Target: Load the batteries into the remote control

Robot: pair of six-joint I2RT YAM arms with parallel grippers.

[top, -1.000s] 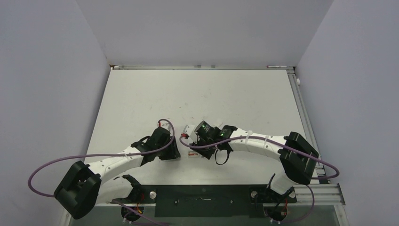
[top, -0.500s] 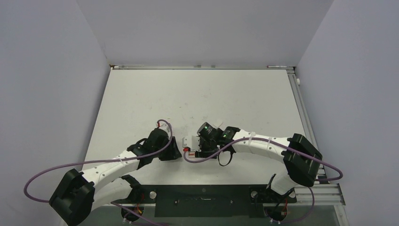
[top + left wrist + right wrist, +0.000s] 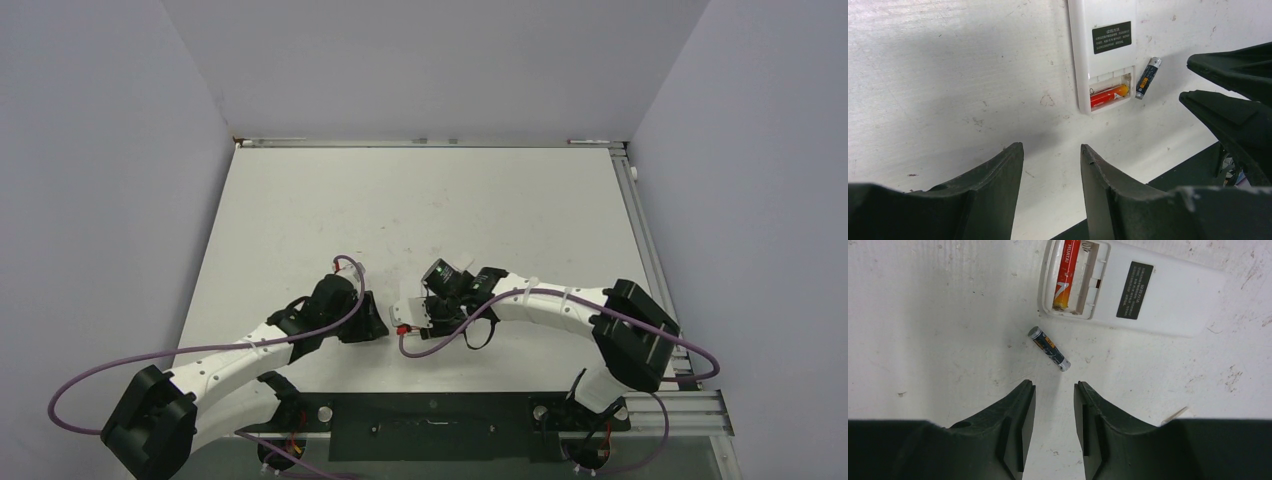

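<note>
By dark battery (image 3: pixel 1049 348), right fingers (image 3: pixel 1017 421) closer.

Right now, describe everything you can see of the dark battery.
The dark battery is a thin cylinder with a dark wrap, small orange markings and silvery metal ends. It lies flat on the white table, slanted, just outside the open compartment of the remote control, a small gap between them. Nothing grips it; the right gripper is open just short of it.
</note>
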